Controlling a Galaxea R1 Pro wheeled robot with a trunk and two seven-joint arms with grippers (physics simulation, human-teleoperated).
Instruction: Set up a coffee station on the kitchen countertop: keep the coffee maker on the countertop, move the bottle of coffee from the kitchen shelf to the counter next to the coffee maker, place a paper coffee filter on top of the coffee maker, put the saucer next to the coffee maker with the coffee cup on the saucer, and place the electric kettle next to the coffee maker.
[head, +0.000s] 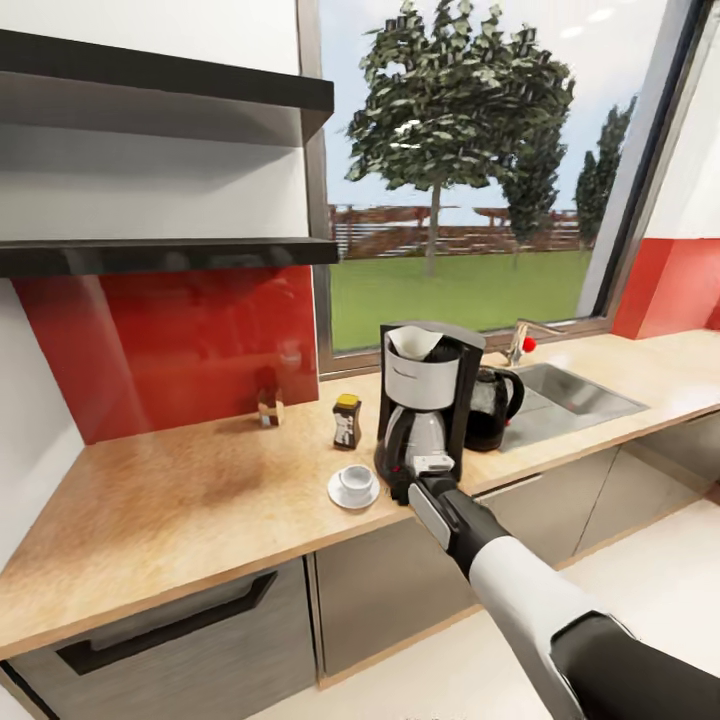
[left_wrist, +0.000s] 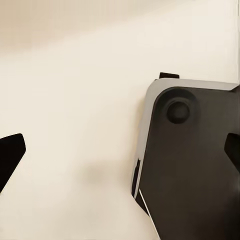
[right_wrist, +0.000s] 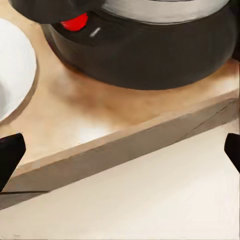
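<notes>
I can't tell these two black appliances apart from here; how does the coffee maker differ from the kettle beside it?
The coffee maker is tall and boxy; the electric kettle is low and rounded. The coffee maker has a silver-grey basket holding a white paper coffee filter; the kettle is dark all over. The coffee maker stands nearer the coffee cup; the kettle stands nearer the sink. Both stand upright on the kitchen countertop.

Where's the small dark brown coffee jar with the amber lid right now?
In the head view, the jar stands on the wood-grain countertop, just left of the black coffee maker, behind the white cup.

Right arm (head: 520, 590) outstretched forward, its tool (head: 432, 468) with fingertips spread wide.
</notes>
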